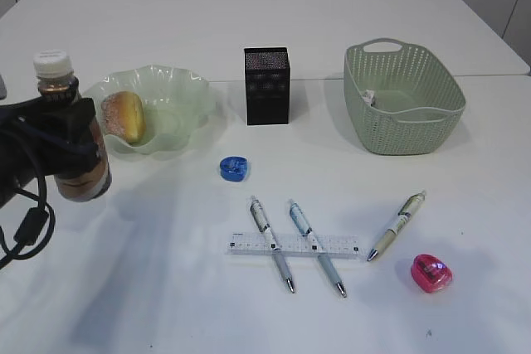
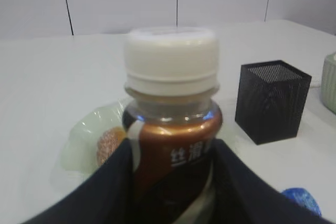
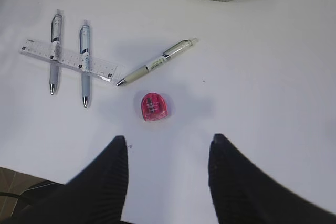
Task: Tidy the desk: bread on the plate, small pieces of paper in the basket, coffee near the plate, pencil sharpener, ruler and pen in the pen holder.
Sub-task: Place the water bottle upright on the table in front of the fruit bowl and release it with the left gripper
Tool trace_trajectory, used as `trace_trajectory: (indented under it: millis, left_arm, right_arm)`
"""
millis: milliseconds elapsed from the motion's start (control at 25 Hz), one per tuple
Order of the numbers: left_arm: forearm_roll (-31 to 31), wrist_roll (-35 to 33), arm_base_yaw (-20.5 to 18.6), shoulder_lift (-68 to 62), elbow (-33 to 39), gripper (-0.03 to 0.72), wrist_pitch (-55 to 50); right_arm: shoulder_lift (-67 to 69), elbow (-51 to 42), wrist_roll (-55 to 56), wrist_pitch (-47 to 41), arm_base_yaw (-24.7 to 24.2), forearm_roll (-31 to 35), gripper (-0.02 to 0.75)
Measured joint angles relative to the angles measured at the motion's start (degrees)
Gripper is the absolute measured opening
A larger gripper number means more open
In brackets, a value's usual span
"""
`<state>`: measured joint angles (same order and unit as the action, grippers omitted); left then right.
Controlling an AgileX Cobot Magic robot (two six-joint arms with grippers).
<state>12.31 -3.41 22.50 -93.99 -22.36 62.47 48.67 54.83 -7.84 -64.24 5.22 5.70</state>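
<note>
My left gripper (image 1: 76, 134) is shut on the brown coffee bottle (image 1: 66, 122), which stands upright with its white cap just left of the green plate (image 1: 178, 109). The bread (image 1: 124, 115) lies on that plate. Up close, the black fingers (image 2: 113, 182) flank the bottle (image 2: 173, 124). Two pens lie across a clear ruler (image 1: 294, 244), with a third pen (image 1: 397, 225) to the right. A blue sharpener (image 1: 234, 167) and a pink sharpener (image 1: 432, 273) sit on the table. My right gripper (image 3: 168, 142) hangs open and empty, short of the pink sharpener (image 3: 154, 107).
The black mesh pen holder (image 1: 266, 86) stands at the back centre. The green basket (image 1: 402, 97) at the back right has a scrap of paper (image 1: 369, 97) inside. A dark cable (image 1: 29, 225) hangs from the left arm. The table's far edge runs behind the basket.
</note>
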Motion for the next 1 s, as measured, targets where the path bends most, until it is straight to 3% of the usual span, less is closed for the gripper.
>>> trace_trajectory:
  millis: [680,1000]
  left_arm:
    - [-0.64,0.14,-0.09,-7.77,-3.22,0.285,0.4]
    - [-0.77,0.16,-4.09,-10.72,-5.33,0.285,0.4]
  right_arm:
    - [0.0,0.0,0.0,0.53,0.0,0.0,0.396]
    - [0.0,0.0,0.0,0.75,0.0,0.0,0.396]
